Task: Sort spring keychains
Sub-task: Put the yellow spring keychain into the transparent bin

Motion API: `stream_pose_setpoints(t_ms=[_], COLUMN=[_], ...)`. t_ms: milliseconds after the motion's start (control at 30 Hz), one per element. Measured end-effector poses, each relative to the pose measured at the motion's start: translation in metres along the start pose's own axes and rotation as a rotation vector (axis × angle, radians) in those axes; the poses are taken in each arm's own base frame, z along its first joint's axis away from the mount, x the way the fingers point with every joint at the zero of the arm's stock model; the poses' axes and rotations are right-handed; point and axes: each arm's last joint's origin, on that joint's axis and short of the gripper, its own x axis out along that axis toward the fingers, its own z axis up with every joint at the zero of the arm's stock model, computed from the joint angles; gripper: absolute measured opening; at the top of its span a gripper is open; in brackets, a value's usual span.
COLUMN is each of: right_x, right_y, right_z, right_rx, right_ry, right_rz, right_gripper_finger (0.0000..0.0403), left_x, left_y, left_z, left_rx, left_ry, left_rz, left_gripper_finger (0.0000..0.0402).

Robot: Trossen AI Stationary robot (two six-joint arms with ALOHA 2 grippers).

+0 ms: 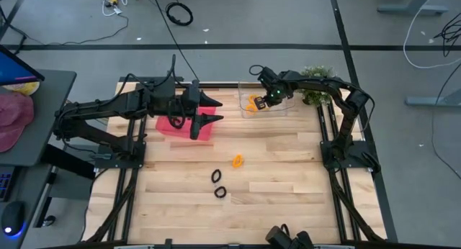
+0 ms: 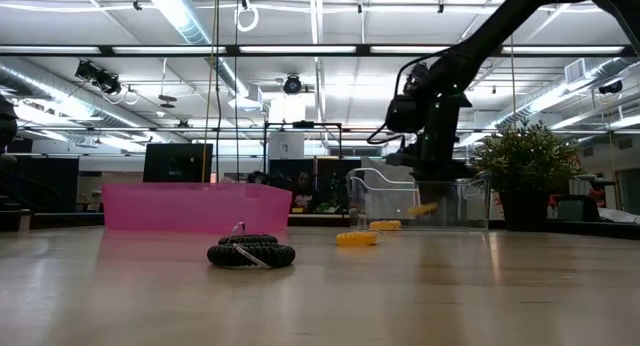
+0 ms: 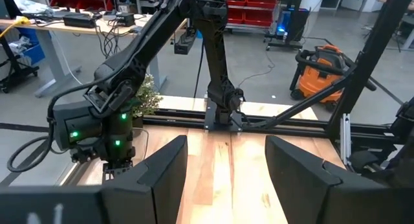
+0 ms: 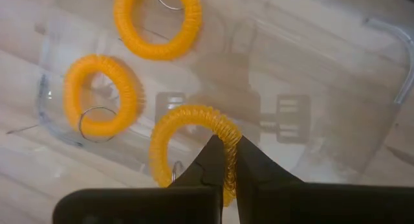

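Observation:
My right gripper [image 4: 231,146] is shut on an orange spring keychain [image 4: 187,123] over the clear bin [image 1: 287,109] at the table's far side. Two more orange keychains [image 4: 157,20] [image 4: 102,94] lie on the bin's floor. On the table lie one orange keychain [image 1: 237,160] and two black ones [image 1: 217,175] [image 1: 220,192]; the low view shows the black ones [image 2: 250,253] nearest the camera. My left gripper [image 1: 210,109] is open and empty, held above the right end of the pink bin [image 1: 173,125]. My right gripper pinches the orange keychain's coil [image 4: 223,128] between its two fingers, at one spot on the ring. The fingers come from above, pointing down into the clear bin, and lie across the coil. In the low view the keychain [image 2: 424,208] hangs tilted below the fingers, inside the bin.
A small potted plant [image 1: 317,94] stands right of the clear bin at the far right corner. The arms' black frames run along the table's left and right edges. Bare wood lies between the bins and the loose keychains.

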Motion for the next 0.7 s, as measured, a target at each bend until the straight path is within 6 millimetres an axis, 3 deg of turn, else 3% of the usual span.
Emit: stream_pose_setpoints(t_ms=[700], right_x=[0.025], right_y=[-0.002], right_z=[-0.001], right_rx=[-0.004], right_ry=[0.072], right_rz=[-0.003], right_gripper_finger=[0.001], left_x=[0.0], left_y=[0.0], left_z=[0.0], left_rx=[-0.021], left_ry=[0.0], left_rz=[0.0], left_gripper_finger=[0.0213])
